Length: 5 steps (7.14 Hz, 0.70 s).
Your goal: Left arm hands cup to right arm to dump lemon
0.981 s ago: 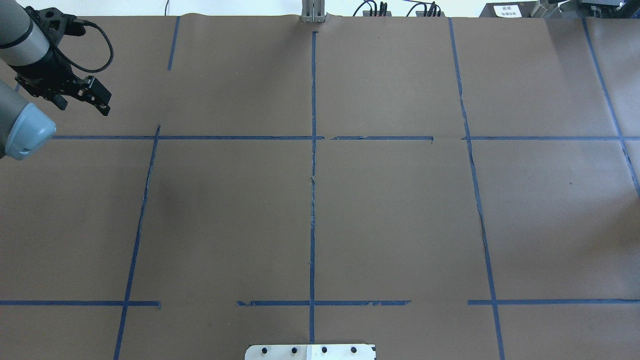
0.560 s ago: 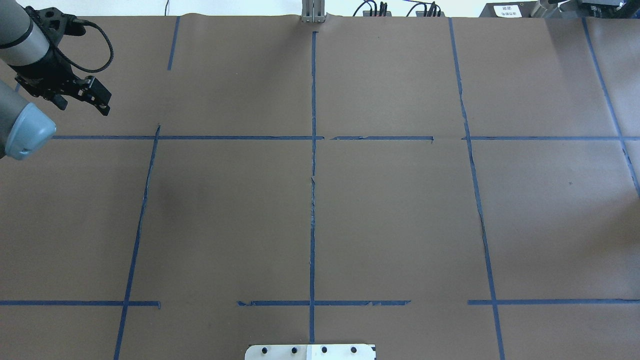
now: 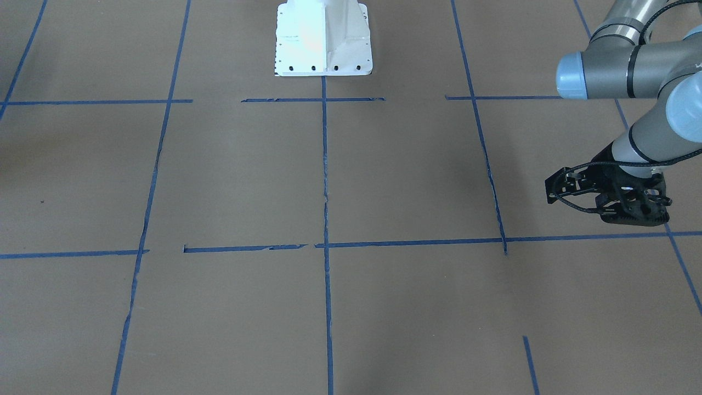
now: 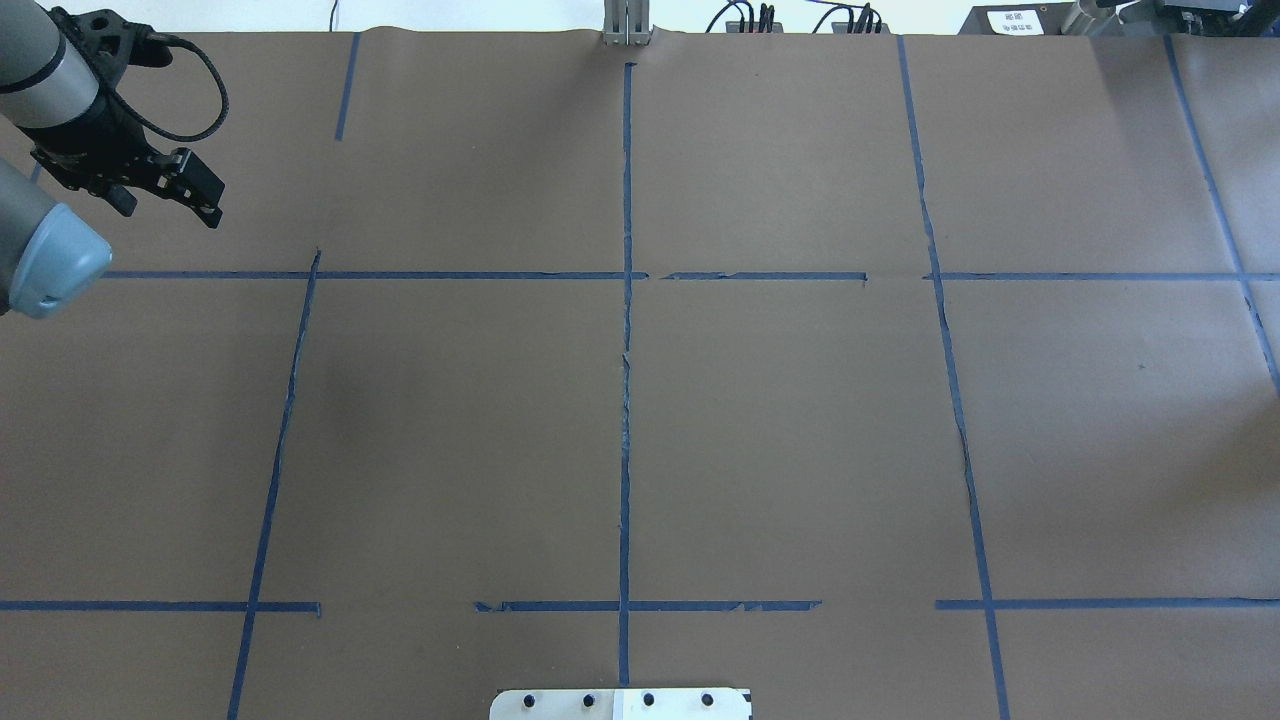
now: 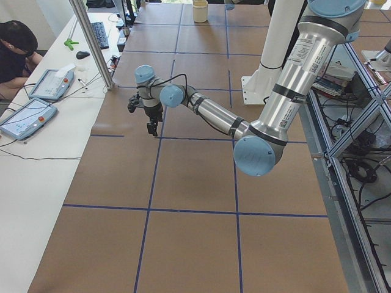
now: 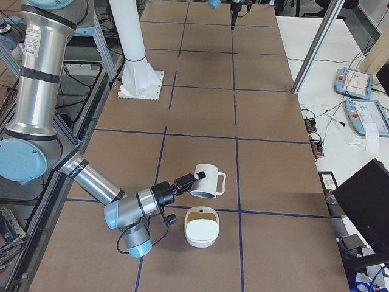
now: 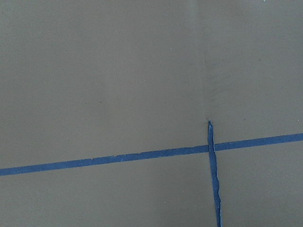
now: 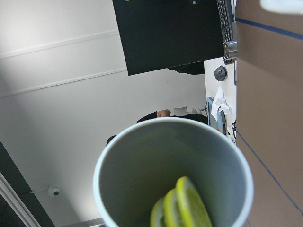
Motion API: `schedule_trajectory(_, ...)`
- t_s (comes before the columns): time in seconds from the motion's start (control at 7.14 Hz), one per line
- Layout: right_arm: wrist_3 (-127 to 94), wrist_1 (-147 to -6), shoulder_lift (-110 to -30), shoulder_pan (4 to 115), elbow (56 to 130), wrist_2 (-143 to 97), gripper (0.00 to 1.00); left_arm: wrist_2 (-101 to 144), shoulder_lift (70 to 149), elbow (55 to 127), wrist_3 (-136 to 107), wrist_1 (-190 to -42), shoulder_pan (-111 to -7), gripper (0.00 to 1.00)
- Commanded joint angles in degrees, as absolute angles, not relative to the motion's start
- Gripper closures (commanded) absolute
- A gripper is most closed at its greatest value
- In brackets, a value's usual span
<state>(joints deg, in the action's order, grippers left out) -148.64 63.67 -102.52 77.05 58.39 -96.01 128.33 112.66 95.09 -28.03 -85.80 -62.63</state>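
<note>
The white cup [image 6: 206, 180] hangs tilted above the table in the exterior right view, at the tip of my right gripper [image 6: 193, 178]. That gripper is shut on the cup. The right wrist view looks into the cup's grey inside [image 8: 156, 161]; yellow lemon slices [image 8: 182, 208] lie against its lower wall. My left gripper [image 4: 205, 200] is empty and looks open, hovering above the table's far left part. It also shows in the front-facing view [image 3: 630, 214] and the exterior left view [image 5: 151, 126].
A white squarish container [image 6: 199, 226] sits on the table just below the tilted cup. The white robot base [image 3: 323, 38] stands at the table's near edge. A metal post [image 5: 91, 43] and an operator [image 5: 15, 46] with tablets are at the far side.
My left gripper has drifted slightly toward the far edge of the table. Nothing else in the overhead view has moved.
</note>
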Motion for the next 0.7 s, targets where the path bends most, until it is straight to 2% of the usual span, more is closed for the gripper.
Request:
schedule_trajectory(0.0,-159.5,65.5,-102.6,77.1,58.1,-92.2,0.93,128.3,112.5,95.6,-28.0,-85.5,-62.7,0.00)
schedule_trajectory(0.56,-163.9,65.8,-102.6,77.1,57.7,-90.6,0.91,128.3,112.4,95.8,-28.0,-85.5,-62.7,0.00)
